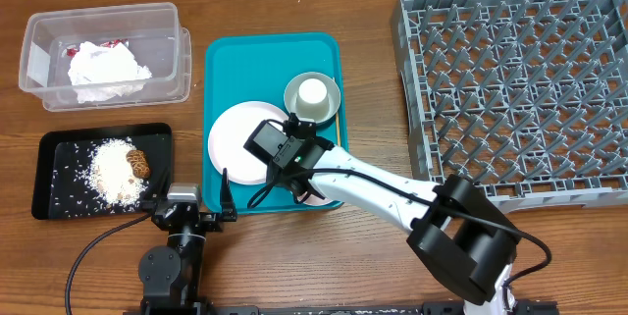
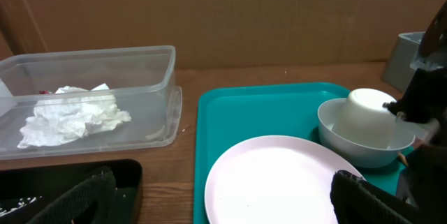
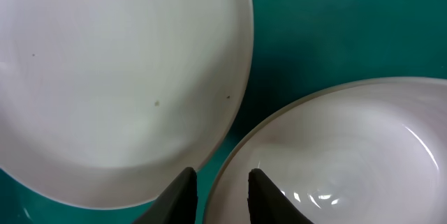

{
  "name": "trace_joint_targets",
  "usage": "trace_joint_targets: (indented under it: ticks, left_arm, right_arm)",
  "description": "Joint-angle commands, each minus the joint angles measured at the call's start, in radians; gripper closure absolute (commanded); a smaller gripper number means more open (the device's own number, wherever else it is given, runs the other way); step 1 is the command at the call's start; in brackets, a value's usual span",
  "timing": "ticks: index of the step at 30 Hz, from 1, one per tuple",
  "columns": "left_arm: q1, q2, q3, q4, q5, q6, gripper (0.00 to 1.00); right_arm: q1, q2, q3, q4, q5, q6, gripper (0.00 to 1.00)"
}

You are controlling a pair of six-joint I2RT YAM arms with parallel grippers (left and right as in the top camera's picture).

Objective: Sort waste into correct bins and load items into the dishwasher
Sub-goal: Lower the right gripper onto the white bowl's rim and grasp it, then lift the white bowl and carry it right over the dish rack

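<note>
My right gripper [image 3: 220, 182] is down over the near right corner of the teal tray [image 1: 221, 60]. Its two fingers have narrowed to a small gap and sit either side of the rim of the pale pinkish dish [image 3: 349, 147], one outside and one inside. I cannot tell from the wrist view whether they are actually pinching the rim. The dish lies flat on the tray, just beside the big white plate [image 1: 240, 138], with a sliver of teal showing between the two. Behind them on the same tray, the grey-rimmed bowl [image 1: 294, 94] holds the small white cup [image 1: 312, 94], which is upside down. My left gripper [image 1: 194, 205] hangs at the near edge of the table [image 1: 294, 266], between the black tray [image 1: 49, 173] and the teal one. Its fingers are spread wide with nothing in them. The black tray holds the rice crumbs [image 1: 110, 168] and the brown lump [image 1: 139, 164]. The crumpled napkins [image 1: 106, 65] and a bit of red wrapper [image 1: 74, 50] are in the clear tub [image 1: 39, 30] at the far left. The grey dish rack [image 1: 417, 79] stands on the right.
</note>
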Motion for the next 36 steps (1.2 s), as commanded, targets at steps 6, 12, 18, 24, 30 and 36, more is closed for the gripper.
trace_joint_targets:
  ticks: [6,12,18,24,30,36]
  left_arm:
    - [0.007,-0.012,-0.007,0.004,-0.009,-0.013,0.0]
    - [0.007,-0.012,-0.007,0.004,-0.009,-0.013,0.0]
    - [0.007,-0.012,-0.007,0.004,-0.009,-0.013,0.0]
    - [0.007,-0.012,-0.007,0.004,-0.009,-0.013,0.0]
    - [0.007,-0.012,-0.007,0.004,-0.009,-0.013,0.0]
    - [0.007,-0.012,-0.007,0.004,-0.009,-0.013,0.0]
  right_arm:
    - [0.013,0.009,0.005,0.002,-0.003,-0.002,0.87]
    - [0.015,0.008,0.025,-0.012,-0.004,-0.002,0.96]
    - [0.015,0.003,0.115,-0.12,-0.003,-0.003,0.96]
    - [-0.01,-0.01,0.229,-0.27,0.005,-0.003,0.96]
    - [-0.12,-0.074,0.362,-0.427,0.018,-0.121,0.96]
    - [-0.281,-0.179,0.414,-0.515,0.0,-0.211,0.96]
